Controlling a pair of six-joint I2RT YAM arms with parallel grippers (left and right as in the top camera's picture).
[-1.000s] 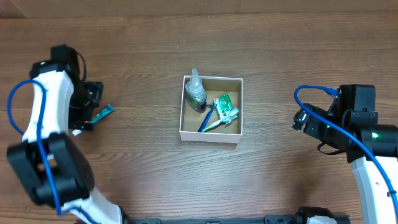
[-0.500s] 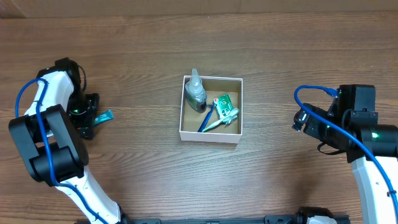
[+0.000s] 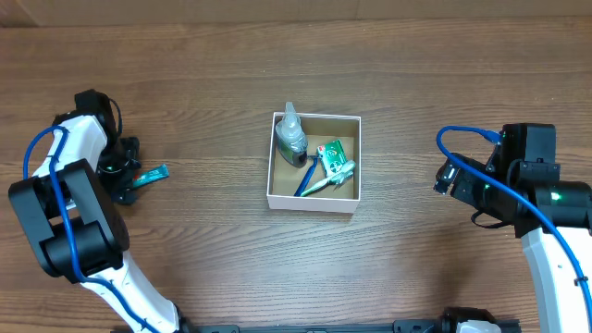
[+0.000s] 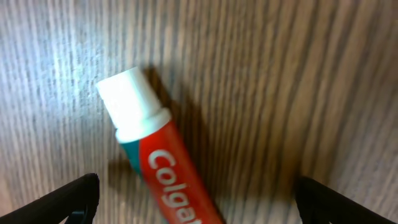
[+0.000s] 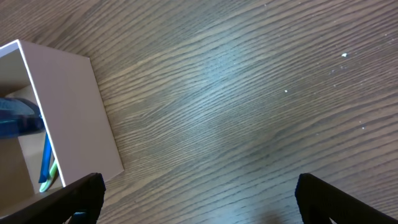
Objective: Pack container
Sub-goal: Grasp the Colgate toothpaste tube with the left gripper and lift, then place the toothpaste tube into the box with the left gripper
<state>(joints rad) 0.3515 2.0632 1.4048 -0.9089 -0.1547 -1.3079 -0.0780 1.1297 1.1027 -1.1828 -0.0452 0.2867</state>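
Trouble is likeliest at the grasp: the left gripper [image 3: 127, 174] hangs over the toothpaste tube [image 4: 163, 171] with its jaws spread wide, and the tube lies slanted across that gap, flat on the table [image 3: 213, 268]. Closing askew could pinch only the cap end, so the slick tube swivels or squirts free. The box [image 3: 313, 202] sits mid-table, well apart from the tube, with a bottle [image 3: 291, 139], a toothbrush [image 3: 304, 180] and a green packet [image 3: 333, 152] inside; the tube may catch its rim or shove the light cardboard. The right gripper [image 5: 199, 202], jaws also wide apart and empty, is not steadying the box
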